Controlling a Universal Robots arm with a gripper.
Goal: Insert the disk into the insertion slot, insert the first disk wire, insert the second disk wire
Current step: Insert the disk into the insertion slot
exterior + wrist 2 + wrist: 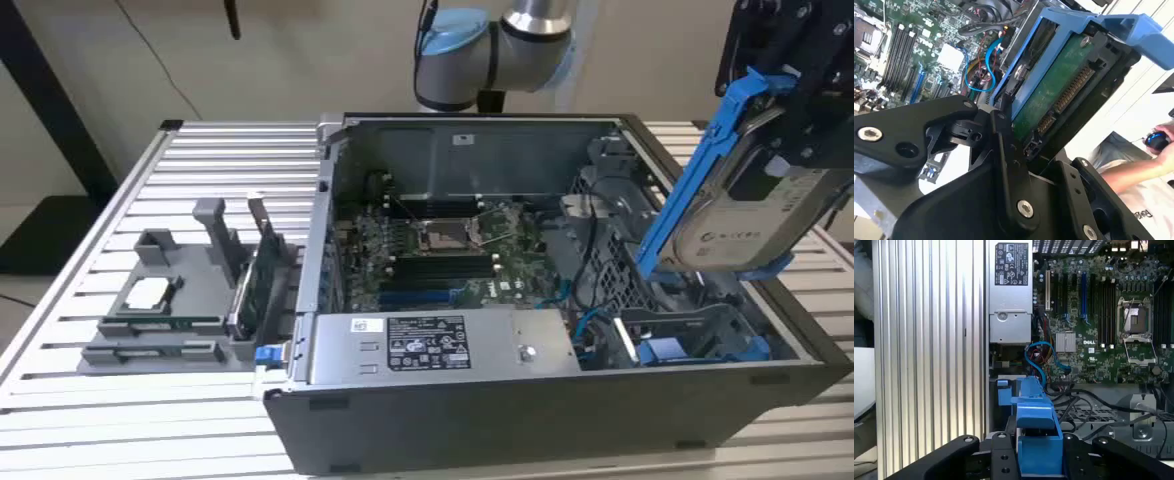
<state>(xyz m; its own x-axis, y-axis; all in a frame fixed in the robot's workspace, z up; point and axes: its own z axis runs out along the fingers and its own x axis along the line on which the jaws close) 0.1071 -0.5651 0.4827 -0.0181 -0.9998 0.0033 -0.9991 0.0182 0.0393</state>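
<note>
I see the gripper (pixel 790 140) with its jaws clamped on the disk (pixel 741 220), which hangs tilted over the open computer case (pixel 534 440), at the exterior view's right. The insertion slot (pixel 705 328) lies below it, and the disk is not yet inside

Silver arm (pixel 538 22), pale-blue joint cap (pixel 454 35), black angular jaws (studded with silver screws (pixel 1025 208)).

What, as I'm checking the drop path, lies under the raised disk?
In the exterior view, below the disk sits the insertion slot with blue fittings, and blue cables beside it. The disk's lower edge ends above the slot in this view, so the slot can be checked.
</note>
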